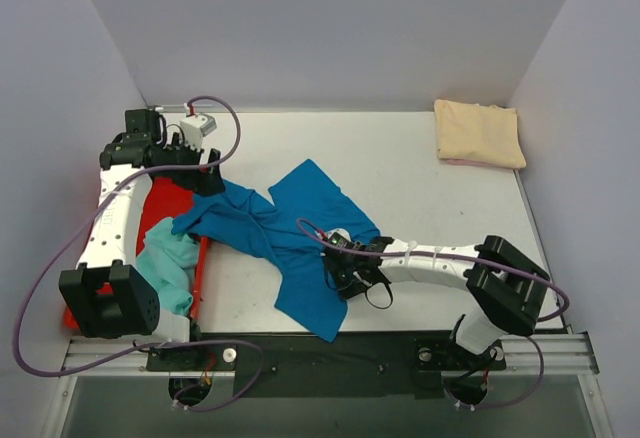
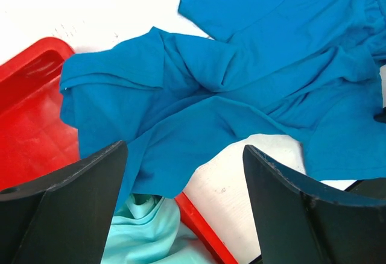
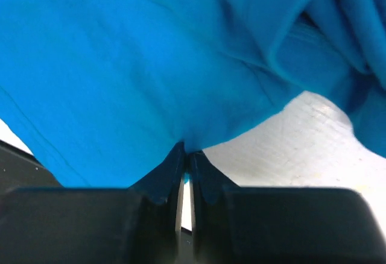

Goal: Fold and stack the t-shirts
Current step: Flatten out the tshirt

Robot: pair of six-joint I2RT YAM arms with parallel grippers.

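The deep blue t-shirt (image 1: 290, 233) lies crumpled across the table's middle, one end draped over the red tray's edge. It also fills the left wrist view (image 2: 241, 77) and the right wrist view (image 3: 151, 59). My right gripper (image 1: 345, 270) is shut on the blue shirt's edge (image 3: 187, 149). My left gripper (image 1: 208, 180) is open above the shirt's left end, holding nothing (image 2: 184, 204). The teal-aqua t-shirt (image 1: 170, 263) lies bunched in the tray (image 2: 145, 234). The cream-beige t-shirt (image 1: 479, 133) sits folded at the far right corner.
The red tray (image 1: 160, 203) stands at the table's left side; its rim (image 2: 199, 225) shows under the blue cloth. Grey walls close in the back and both sides. A purple cable loops from each arm.
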